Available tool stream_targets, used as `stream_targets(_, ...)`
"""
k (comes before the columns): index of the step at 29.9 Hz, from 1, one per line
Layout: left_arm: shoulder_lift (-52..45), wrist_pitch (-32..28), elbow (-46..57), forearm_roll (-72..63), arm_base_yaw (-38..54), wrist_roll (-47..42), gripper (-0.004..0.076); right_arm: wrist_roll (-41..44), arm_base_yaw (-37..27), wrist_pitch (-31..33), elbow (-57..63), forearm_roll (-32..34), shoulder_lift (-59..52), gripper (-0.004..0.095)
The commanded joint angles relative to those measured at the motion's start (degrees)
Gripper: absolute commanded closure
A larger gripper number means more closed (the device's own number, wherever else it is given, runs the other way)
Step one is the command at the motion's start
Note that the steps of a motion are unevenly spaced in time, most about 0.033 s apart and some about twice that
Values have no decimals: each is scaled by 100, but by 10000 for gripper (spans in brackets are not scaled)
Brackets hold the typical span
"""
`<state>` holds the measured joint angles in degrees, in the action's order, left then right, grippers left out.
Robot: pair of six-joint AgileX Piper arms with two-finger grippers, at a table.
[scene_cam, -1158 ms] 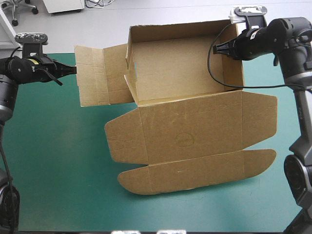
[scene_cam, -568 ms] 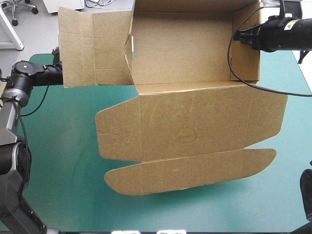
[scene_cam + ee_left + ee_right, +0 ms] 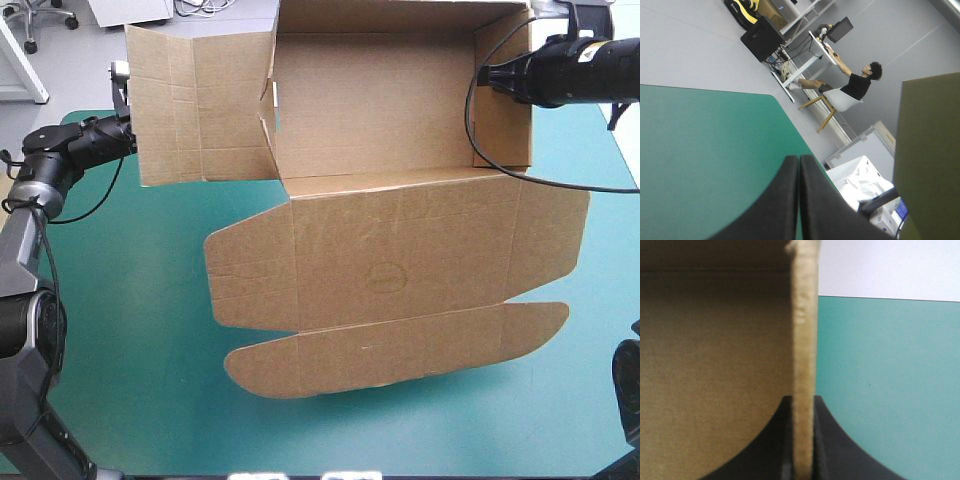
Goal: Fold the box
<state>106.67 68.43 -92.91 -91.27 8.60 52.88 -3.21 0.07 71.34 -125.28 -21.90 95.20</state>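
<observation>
The brown box (image 3: 400, 250) is held up off the teal-green cover, its tray part with raised walls toward the far edge. Its lid (image 3: 400, 350) hangs flat toward the front, and one side flap (image 3: 200, 105) sticks out to the left. My right gripper (image 3: 487, 76) is shut on the tray's right wall; in the right wrist view the wall's edge (image 3: 804, 340) stands between the fingers of that gripper (image 3: 803, 405). My left gripper (image 3: 128, 138) sits at the flap's outer edge. In its own view the left gripper (image 3: 799, 160) is shut with nothing in it, and the board (image 3: 932, 160) is beside it.
The teal-green cover (image 3: 130, 300) lies bare to the left of the box and along the front edge. The table's rounded far-right corner (image 3: 772, 97) is ahead of the left gripper. The lid's rounded outer flap (image 3: 300, 362) hangs lowest, near the front.
The box has been lifted and carried toward the far edge by the right gripper. The left arm rose beside the side flap; just before now the flap and lid shifted slightly right.
</observation>
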Motion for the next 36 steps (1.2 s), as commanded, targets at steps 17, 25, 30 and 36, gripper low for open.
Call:
stream_targets(17, -1272, 462, -169, -542, -777, -65, 729, 66, -34, -5, -164, -171, 62, 926)
stream_targets(25, -1533, 431, -169, -554, -980, -121, 731, 92, -34, -5, -164, -184, 84, 926)
stream_targets(30, -1624, 431, -210, -554, -1038, -165, 731, 105, -24, -5, -164, -184, 88, 926)
stream_targets(36, -1697, 431, -226, -611, -1185, -170, 712, 105, -24, -5, -104, -174, 88, 926)
